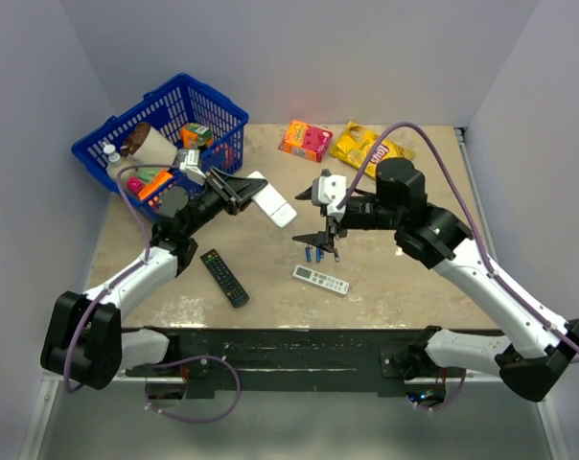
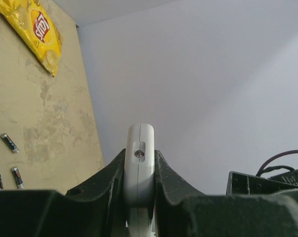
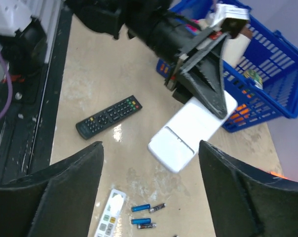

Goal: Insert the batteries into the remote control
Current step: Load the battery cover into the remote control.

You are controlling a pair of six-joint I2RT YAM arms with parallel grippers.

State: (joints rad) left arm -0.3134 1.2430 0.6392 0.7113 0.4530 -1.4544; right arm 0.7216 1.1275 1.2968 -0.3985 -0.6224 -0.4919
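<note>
The remote control (image 1: 273,202) is short, wide and white, and it hangs above the table with my left gripper (image 1: 240,188) shut on one end. In the right wrist view its plain white back (image 3: 191,133) faces up and shows the outline of a cover panel. The left wrist view sees the remote control (image 2: 139,168) edge-on between the two fingers. Several batteries (image 1: 313,254), blue and dark, lie loose on the table, also seen as batteries (image 3: 145,215) between my right fingers. My right gripper (image 1: 324,239) hovers above them, open and holding nothing.
A long black remote (image 1: 224,276) lies left of the batteries. A slim white remote (image 1: 320,279) lies just in front of them. A blue basket (image 1: 218,103) of groceries stands at the back left. An orange box (image 1: 306,140) and a yellow chip bag (image 1: 366,146) lie at the back.
</note>
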